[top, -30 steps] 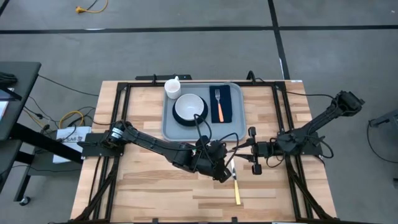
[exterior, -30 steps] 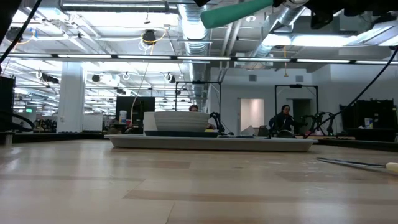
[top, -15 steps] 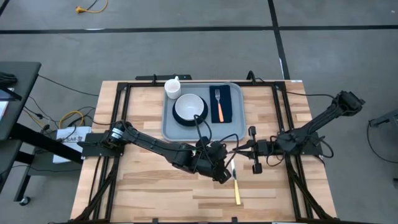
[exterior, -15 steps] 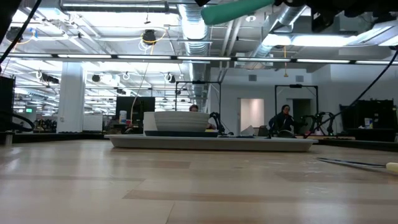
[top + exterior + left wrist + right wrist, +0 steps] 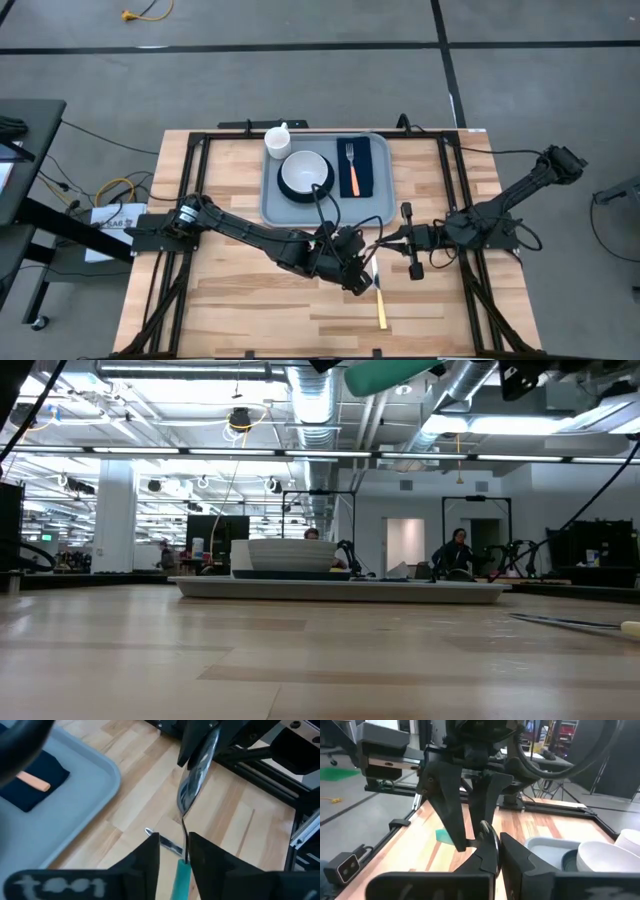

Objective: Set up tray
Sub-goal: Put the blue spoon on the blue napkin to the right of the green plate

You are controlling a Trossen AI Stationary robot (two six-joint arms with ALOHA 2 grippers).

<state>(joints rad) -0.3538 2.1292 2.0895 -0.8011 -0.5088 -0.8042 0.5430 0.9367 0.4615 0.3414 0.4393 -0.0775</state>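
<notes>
A spoon point(image 5: 194, 790) with a green handle point(image 5: 390, 372) hangs in the air between both grippers, over the wood near the tray's front right corner. My left gripper point(image 5: 357, 270) is opening around its handle end. My right gripper point(image 5: 396, 241) is shut on its bowl end. The grey-blue tray point(image 5: 272, 200) lies at the table's far middle and carries a white bowl point(image 5: 305, 172) and a navy napkin point(image 5: 368, 165) with an orange-handled fork point(image 5: 352, 170). A white cup point(image 5: 277, 140) stands at the tray's far left corner. My left gripper no longer pinches the spoon's green handle point(image 5: 181, 875) between its two fingers point(image 5: 150, 857), which stand apart around the spoon. The spoon is lifted clear of the table, with its metal shaft running out past the fingertips toward the other gripper. My right gripper holds the spoon's metal bowl point(image 5: 487, 831) pinched at its free end between the two fingers point(image 5: 517, 857). It comes in roughly level from the table's right side. The green handle point(image 5: 442, 836) points away from it, into the left gripper.
A knife with a yellow handle point(image 5: 380, 303) lies on the wood just near of the two grippers; its blade point(image 5: 165, 843) shows under the spoon. Black frame rails run along the table's left and right sides. Bare wood lies left of and nearer than the grippers.
In the low view the spoon's green handle has shifted a little toward the table's right and slightly up. My right gripper has closed on the spoon's bowl, and my left gripper has begun to open.
</notes>
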